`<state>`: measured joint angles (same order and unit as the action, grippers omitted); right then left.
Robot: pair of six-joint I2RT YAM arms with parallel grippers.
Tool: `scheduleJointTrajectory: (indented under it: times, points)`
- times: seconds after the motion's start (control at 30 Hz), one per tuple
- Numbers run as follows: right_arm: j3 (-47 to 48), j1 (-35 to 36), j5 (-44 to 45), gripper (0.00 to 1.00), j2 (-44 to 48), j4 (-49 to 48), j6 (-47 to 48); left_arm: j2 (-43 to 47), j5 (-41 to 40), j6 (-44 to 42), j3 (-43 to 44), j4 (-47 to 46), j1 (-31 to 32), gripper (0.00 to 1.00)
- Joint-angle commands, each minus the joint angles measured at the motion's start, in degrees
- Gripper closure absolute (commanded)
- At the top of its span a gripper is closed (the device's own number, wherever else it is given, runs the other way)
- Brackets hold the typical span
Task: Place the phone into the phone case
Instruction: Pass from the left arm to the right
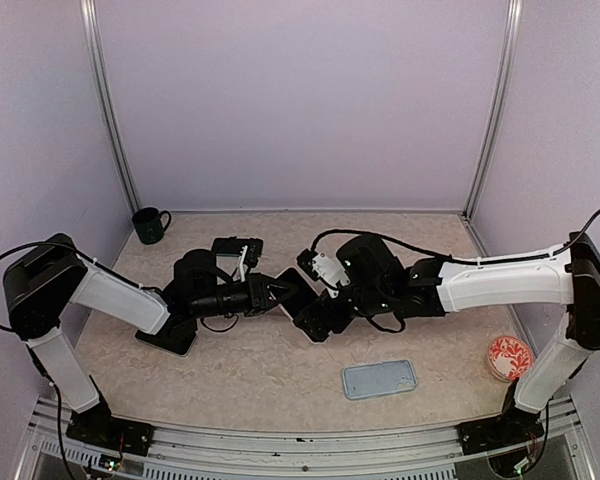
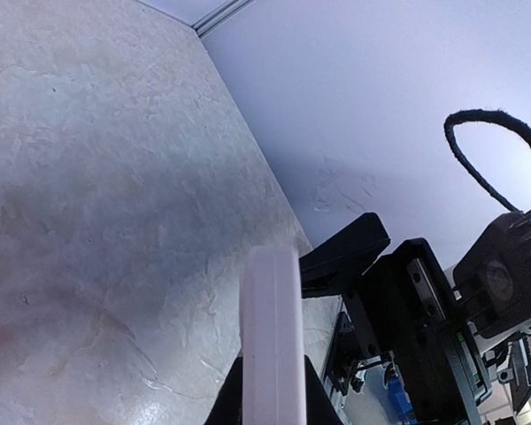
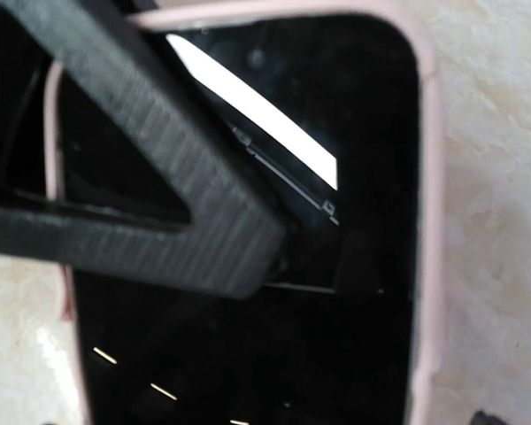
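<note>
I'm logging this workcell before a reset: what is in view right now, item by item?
phone: 1, black screen with pale pink edge, table centre, between both grippers
phone case: 1, pale pink, around the phone
mug: 1, dark green, back left corner
dish: 1, red and white patterned, right edge
table: 1, beige marbled
left gripper: 1, black, shut on phone's edge
right gripper: 1, black, open over phone
</note>
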<state>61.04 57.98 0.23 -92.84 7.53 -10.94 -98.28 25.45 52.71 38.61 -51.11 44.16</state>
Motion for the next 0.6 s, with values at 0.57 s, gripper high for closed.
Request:
scheduleJointTrajectory:
  times: [0.57]
  points:
    - [3.51,2.19,4.90,0.01,-4.46,0.58,-0.88,2.71,-1.75,1.22,0.94,-3.28,-0.13,1.00]
